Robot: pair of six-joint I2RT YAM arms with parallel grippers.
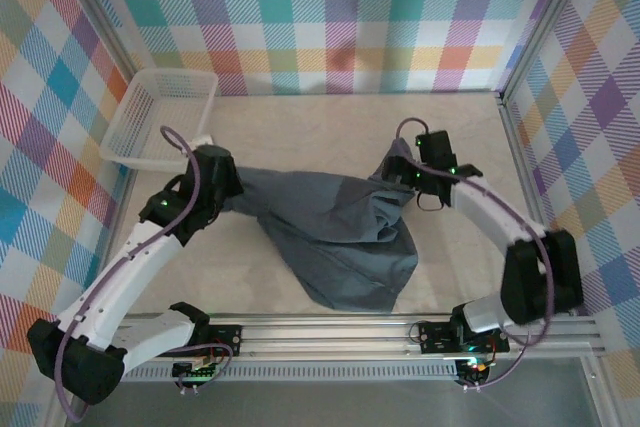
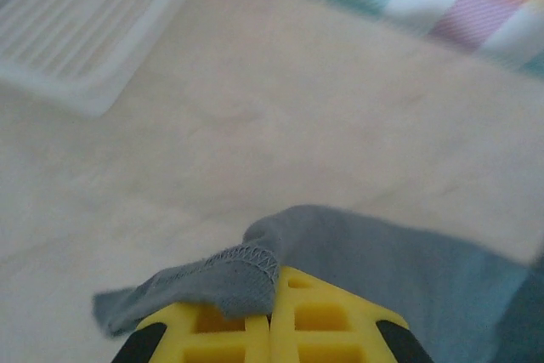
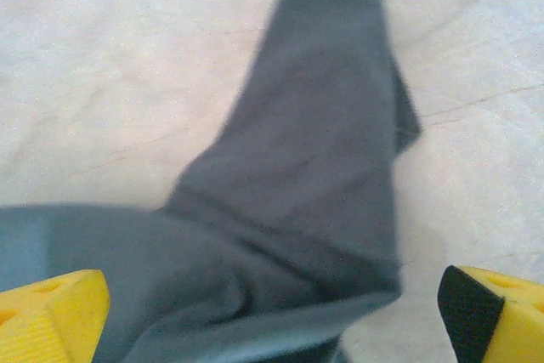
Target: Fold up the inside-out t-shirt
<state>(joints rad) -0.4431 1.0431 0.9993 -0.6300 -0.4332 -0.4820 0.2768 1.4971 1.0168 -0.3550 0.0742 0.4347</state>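
Starting nearest the arm bases, found the inside-out t-shirt [image 1: 330, 237] sagging in a wrinkled heap on the desk [image 1: 300, 137], its bulk drooping toward the near rail. Saw it drawn out sideways between the two hands. Noted the left hand [image 2: 272, 299] clenched on a stitched hem at the shirt's left end. Noted the right hand [image 3: 272, 312] released, fingers wide apart with cloth lying between them, gripping nothing. Judged the folding barely begun: no flat spread, no crease, no fold made; spreading, smoothing and every fold left to do. Spotted, farther back at the left, a white mesh basket [image 1: 120, 152], apart from the shirt.
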